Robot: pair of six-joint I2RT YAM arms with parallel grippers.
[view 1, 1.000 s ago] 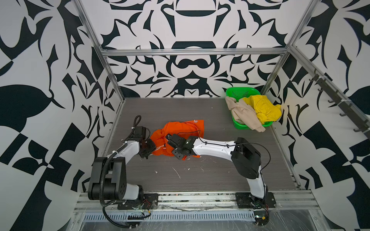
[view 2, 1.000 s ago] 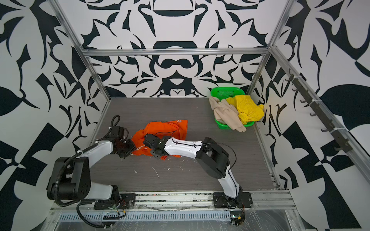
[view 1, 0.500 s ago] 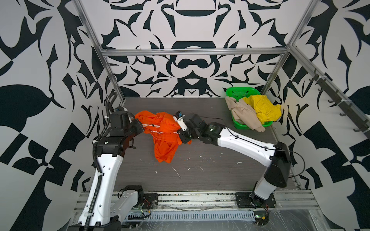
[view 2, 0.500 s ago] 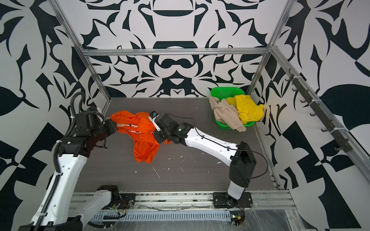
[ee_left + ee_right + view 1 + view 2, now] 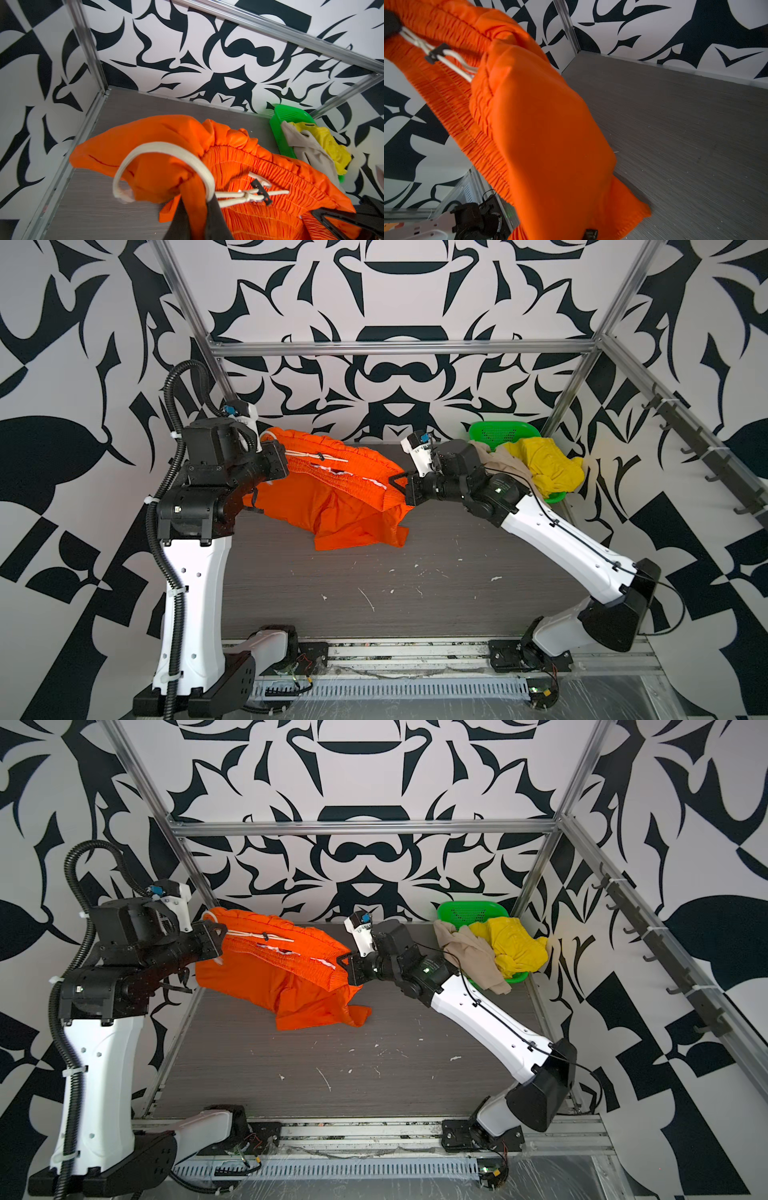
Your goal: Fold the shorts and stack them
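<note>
Clamped on opposite ends of the waistband (image 5: 340,480), the left gripper (image 5: 284,459) and right gripper (image 5: 395,486) hold the orange shorts (image 5: 332,510) stretched over the table (image 5: 415,593), lifted from a crumpled heap a second ago and seemingly ready to lay flat, while the beige shorts (image 5: 496,458) and yellow shorts (image 5: 544,464) wait on the green basket (image 5: 498,433).

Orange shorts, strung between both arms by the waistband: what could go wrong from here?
1. The orange shorts hang bunched and twisted below the waistband; lowered to the table like this, they would likely land creased.
2. The white drawstring loop juts out beside the left jaws and might snag.
3. The right arm's wrist sits close to the beige shorts draped over the green basket; swinging back could drag them off.
</note>
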